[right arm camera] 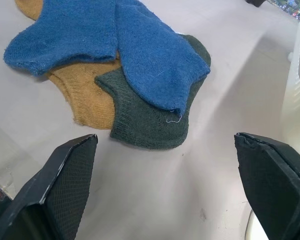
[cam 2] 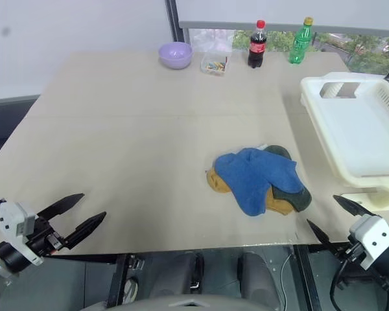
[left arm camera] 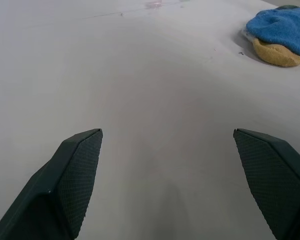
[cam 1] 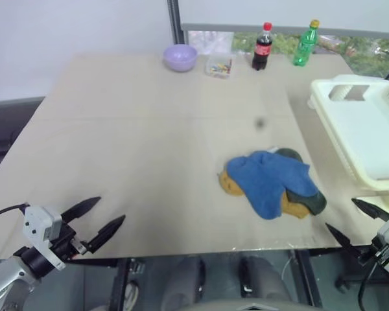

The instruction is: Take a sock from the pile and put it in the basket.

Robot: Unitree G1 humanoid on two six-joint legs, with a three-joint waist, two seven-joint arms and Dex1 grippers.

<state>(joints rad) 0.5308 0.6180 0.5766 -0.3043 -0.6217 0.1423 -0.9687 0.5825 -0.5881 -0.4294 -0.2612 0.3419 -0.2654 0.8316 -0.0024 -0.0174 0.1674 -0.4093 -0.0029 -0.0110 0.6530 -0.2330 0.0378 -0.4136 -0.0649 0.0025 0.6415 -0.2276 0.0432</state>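
From the head cameras, a beige desk [cam 1: 149,149] is carrying everything. The pile [cam 1: 272,184] is lying toward the desk's near right corner, with the blue sock [cam 1: 267,181] spreading over a mustard-yellow sock [cam 1: 232,184] and a dark green sock [cam 1: 314,202]. The cream basket [cam 1: 363,136] is sitting at the right edge, just beside the pile but apart from it. Along the far edge a lilac bowl [cam 1: 180,57], a small clear box [cam 1: 218,67], a dark cola bottle [cam 1: 262,46] with a red label and cap, its writing too small to read, and a green bottle [cam 1: 305,44] are standing. The left gripper [cam 1: 97,220] is hovering over the near left corner with fingers spread wide, holding nothing. The right gripper [cam 1: 353,220] is hanging off the near right corner, equally wide and empty.

The left wrist camera is looking across bare desk toward the blue and yellow socks, well apart from its fingertips [left arm camera: 82,160].

The right wrist camera is showing the pile near its parted fingertips [right arm camera: 72,170], blue overlapping green and yellow.
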